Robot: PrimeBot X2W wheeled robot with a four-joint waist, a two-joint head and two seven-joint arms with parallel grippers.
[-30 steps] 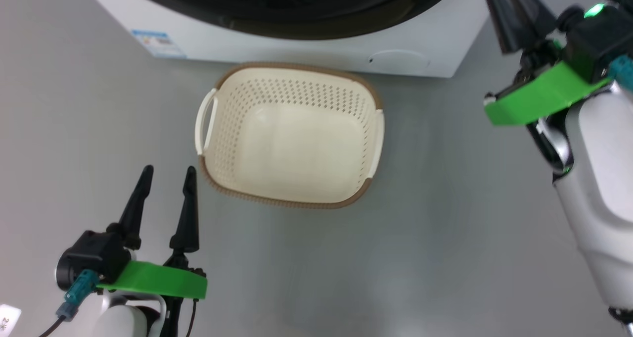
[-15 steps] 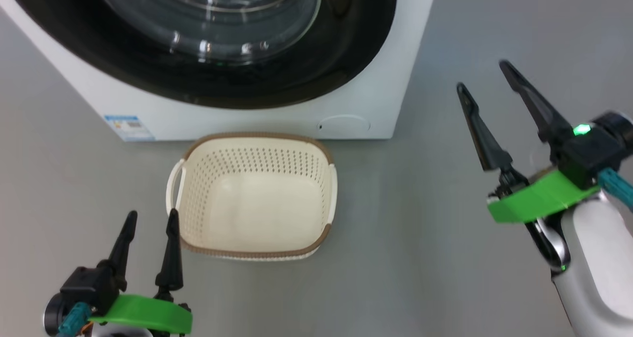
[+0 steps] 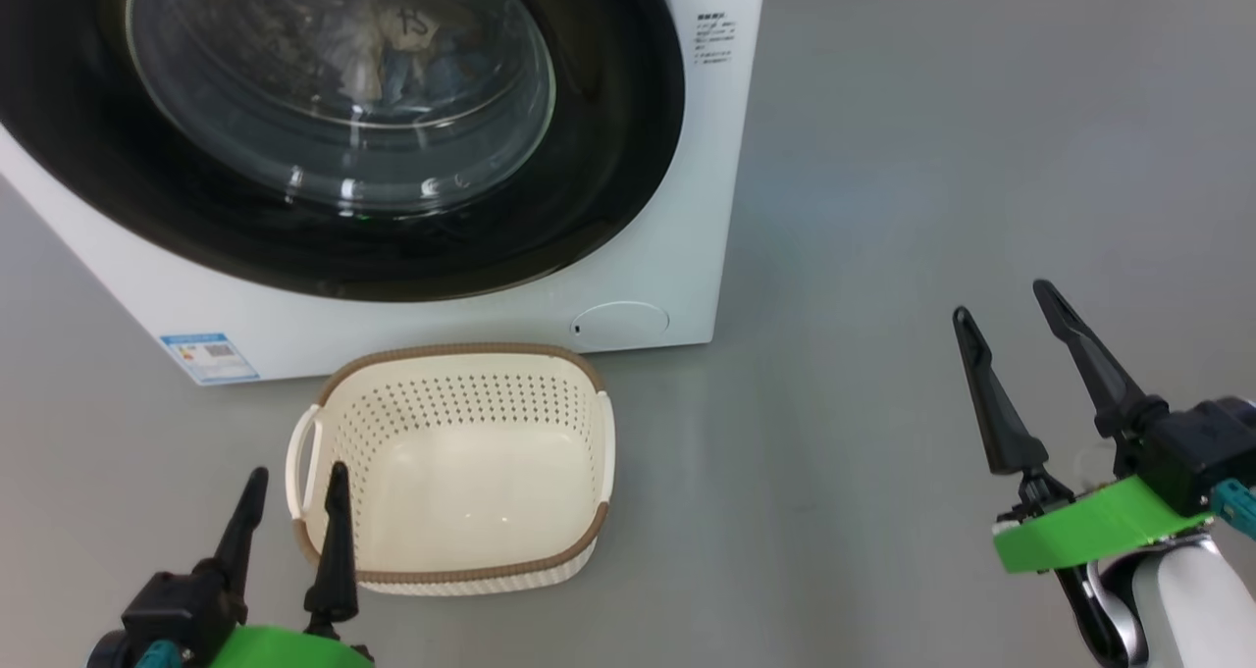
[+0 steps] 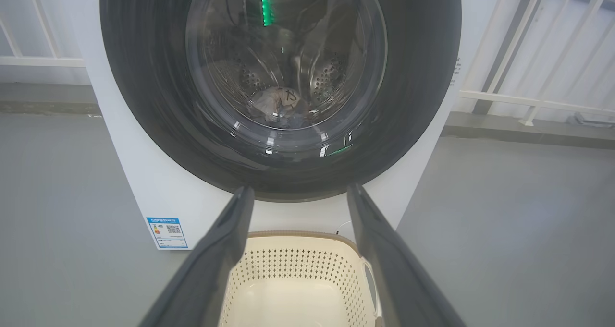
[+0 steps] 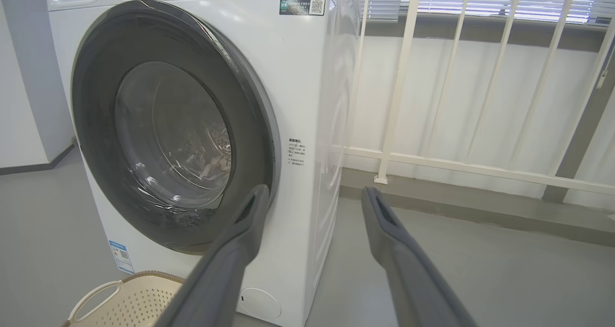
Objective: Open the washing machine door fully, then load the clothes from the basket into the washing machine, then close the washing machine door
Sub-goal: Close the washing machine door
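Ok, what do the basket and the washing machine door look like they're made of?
The basket: likely moulded plastic, matte cream with a brown rim; even rows of holes suggest it. The washing machine door: glossy black rim, probably plastic, around a clear bowl, likely glass by its sharp reflections.

Light was soft and even. Daylight came through the blinds (image 5: 480, 0), which looked a bit blown out in my right wrist view. The grey floor (image 3: 932, 158) had a dull sheen, with only a faint shadow beside the basket (image 3: 451, 452). Small white glints sat on the door glass (image 3: 343, 109), and there was a green reflection in my left wrist view. My left fingers (image 4: 211, 269) were soft and out of focus up close. Straight lines leaned near the wrist views' edges. The head view was sharp.
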